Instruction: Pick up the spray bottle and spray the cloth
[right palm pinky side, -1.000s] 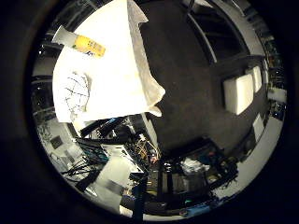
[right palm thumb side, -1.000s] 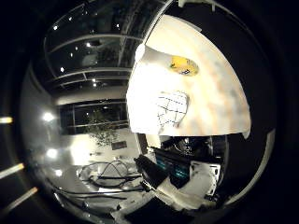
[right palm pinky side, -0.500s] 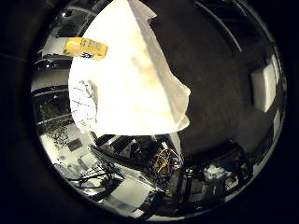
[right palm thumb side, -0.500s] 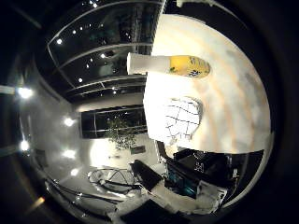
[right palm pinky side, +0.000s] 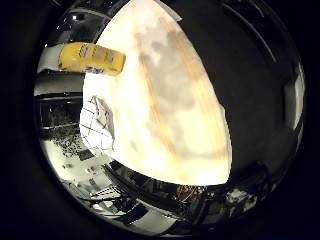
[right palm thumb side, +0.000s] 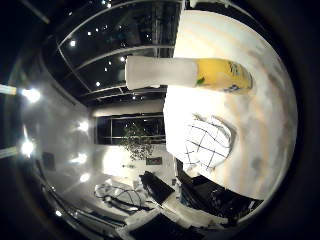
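Yellow plastic spray bottle with white top (right palm thumb side: 200, 73) stands on pale wooden surface (right palm pinky side: 175, 110), just beside crumpled white grid-patterned cloth (right palm thumb side: 206, 141). Hand unseen; finger state cannot tell. Approach step: centre palm on bottle body, avoid snagging cloth.

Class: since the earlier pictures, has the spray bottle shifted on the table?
No. The spray bottle stays beside the checked cloth on the table; only the camera came nearer.

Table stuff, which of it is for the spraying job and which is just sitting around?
For the job:
- spray bottle, yellow body with a white top, standing on the table
- cloth, white with a dark grid, lying beside the bottle

Just there:
- table, the pale surface under both
- potted plant in the room behind
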